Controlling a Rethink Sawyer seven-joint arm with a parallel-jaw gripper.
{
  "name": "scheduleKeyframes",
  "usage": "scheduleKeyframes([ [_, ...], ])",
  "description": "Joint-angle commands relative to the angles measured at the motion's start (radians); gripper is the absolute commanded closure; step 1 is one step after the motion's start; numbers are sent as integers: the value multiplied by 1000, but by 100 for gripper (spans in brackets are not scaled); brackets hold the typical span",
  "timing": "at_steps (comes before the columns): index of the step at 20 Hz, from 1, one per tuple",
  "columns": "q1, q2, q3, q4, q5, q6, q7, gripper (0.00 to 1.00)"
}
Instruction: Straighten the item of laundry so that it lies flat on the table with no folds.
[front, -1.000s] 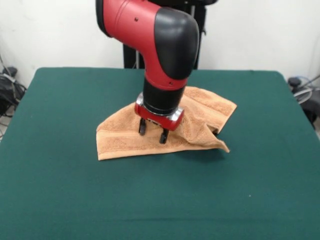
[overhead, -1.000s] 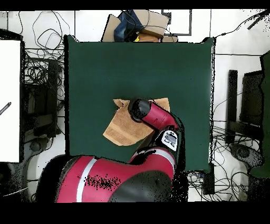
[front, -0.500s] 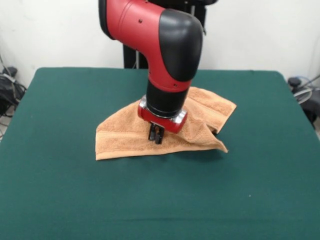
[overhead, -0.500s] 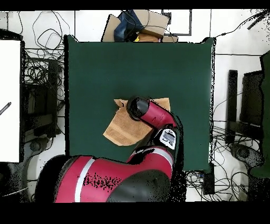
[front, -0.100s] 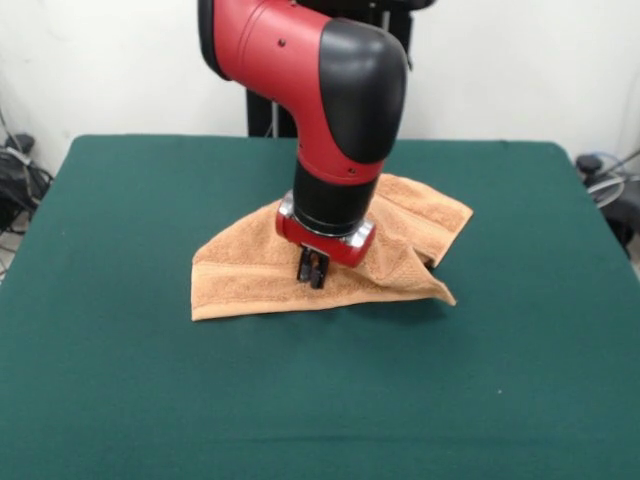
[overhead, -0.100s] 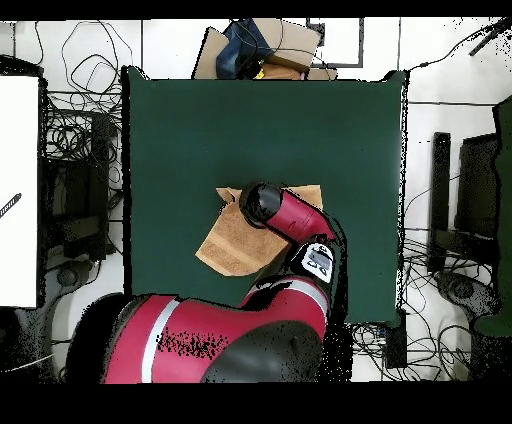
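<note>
Claw (front, -0.100s: 314, 271) pinched shut on towel (front, -0.100s: 245, 270) (folded flap just right of it on desk (front, -0.100s: 120, 390)); next, lift and pull flat

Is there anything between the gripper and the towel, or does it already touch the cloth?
Nothing lies between them. In the front view the gripper is shut, its tips pressed into the folded towel on the table. In the overhead view the arm hides this spot.

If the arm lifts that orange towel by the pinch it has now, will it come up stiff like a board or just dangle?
Most likely it dangles. The towel already lies in soft folds, with a raised flap on one side, so it looks limp. The gripper is shut on a small pinch near its middle, so the edges would probably sag. The terry pile on the table suggests it drags, not slides.
</note>
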Motion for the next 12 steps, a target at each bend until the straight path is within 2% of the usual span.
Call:
scheduleKeyframes([
  [1, -14, 98, 153, -42, -31, -143, 150, 100],
  [12, 10, 75, 109, -65, -20, -85, 162, 100],
])
